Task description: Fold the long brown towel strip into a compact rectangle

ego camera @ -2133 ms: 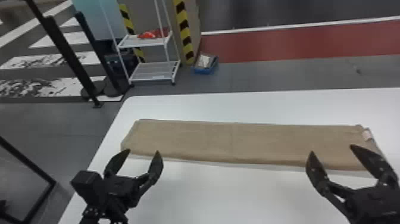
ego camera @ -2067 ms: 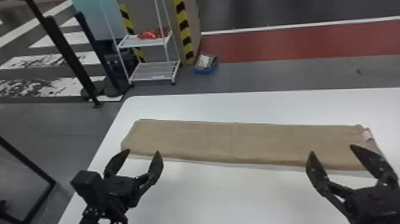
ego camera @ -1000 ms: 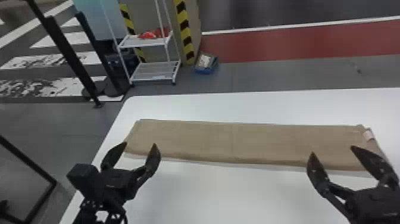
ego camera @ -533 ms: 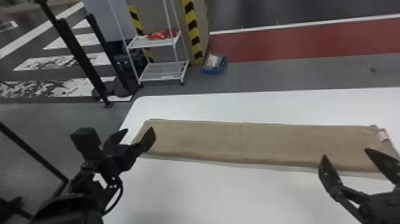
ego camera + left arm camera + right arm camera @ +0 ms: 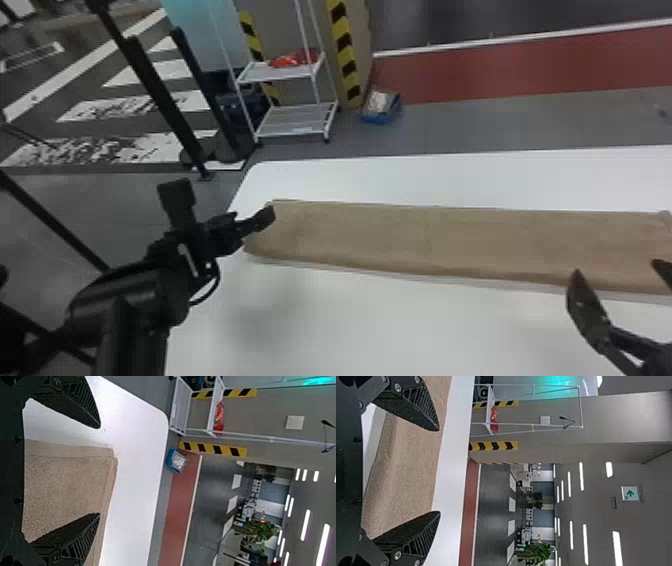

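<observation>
Towel strip [image 5: 425, 240] lies flat on the white table [image 5: 425, 330], extended lengthwise from the left end of the work area to the right. No crosswise fold is in evidence. Layered edges at its left end suggest that the lengthwise folding is done; the number of layers cannot be established. Outstanding, in this assessment: the folds across the length that would bring the strip down to a compact rectangle. The task is judged to be at an intermediate stage, with the shortening yet to be carried out.

Left side: the left arm [image 5: 135, 300] enters from the bottom left and reaches to the strip's left end. Its gripper [image 5: 99, 470] is released, the fingers spread wide with brown cloth visible between them. In the head view it is angled sideways, one finger [image 5: 260, 218] overlapping the corner area. Whether it touches the cloth cannot be determined. Nothing is grasped.

Right side: the right gripper [image 5: 438, 471] is likewise released, fingers well apart, positioned by the near long edge towards the strip's right end and pointing forward. It holds nothing. A first crosswise fold from the left end appears the probable next step.
</observation>
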Controlling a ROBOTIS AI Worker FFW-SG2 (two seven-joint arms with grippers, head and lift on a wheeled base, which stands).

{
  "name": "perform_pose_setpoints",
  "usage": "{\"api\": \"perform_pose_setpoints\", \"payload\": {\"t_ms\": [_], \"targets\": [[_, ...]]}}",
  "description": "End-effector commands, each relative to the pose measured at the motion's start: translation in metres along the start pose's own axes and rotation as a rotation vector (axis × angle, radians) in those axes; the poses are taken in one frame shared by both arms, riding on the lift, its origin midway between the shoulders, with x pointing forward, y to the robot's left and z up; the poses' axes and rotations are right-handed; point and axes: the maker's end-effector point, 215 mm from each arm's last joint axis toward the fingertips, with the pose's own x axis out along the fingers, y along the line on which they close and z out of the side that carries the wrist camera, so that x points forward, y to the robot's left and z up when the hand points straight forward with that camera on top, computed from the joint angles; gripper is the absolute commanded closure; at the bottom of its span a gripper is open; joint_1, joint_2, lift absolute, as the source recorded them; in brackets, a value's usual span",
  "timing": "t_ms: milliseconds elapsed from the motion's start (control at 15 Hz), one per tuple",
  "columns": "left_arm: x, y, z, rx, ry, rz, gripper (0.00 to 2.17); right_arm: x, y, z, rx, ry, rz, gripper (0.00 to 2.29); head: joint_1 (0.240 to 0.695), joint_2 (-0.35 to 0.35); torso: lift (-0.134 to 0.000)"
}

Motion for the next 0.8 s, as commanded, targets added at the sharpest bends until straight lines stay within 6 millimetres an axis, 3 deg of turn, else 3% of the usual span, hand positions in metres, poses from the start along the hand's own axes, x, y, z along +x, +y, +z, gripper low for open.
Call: {"api": "perform_pose_setpoints", "payload": {"t_ms": [0,200,533,600,667,733], "targets": [[0.006,0.011,-0.008,-0.02,0.052,0.01,0.1,-0.002,0.0,-0.001,0.001,0.002,-0.002,0.15,0.695,0.333,-0.125],[0.014,0.013,-0.03,-0.07,0.136,-0.015,0.1,-0.003,0.0,0.0,0.0,-0.001,-0.005,0.15,0.695,0.343,-0.125],[0.015,0.014,-0.044,-0.084,0.165,-0.02,0.14,-0.003,0.002,0.002,-0.001,-0.007,-0.002,0.15,0.695,0.342,-0.125],[0.015,0.014,-0.046,-0.086,0.167,-0.022,0.26,-0.003,0.002,0.003,-0.002,-0.008,-0.002,0.15,0.695,0.343,-0.125],[0.014,0.009,-0.047,-0.084,0.166,-0.046,0.54,-0.003,0.001,0.003,-0.002,-0.008,-0.004,0.15,0.695,0.344,-0.125],[0.013,0.005,-0.046,-0.084,0.166,-0.068,1.09,-0.003,0.001,0.003,-0.005,-0.007,-0.004,0.15,0.695,0.344,-0.125]]}}
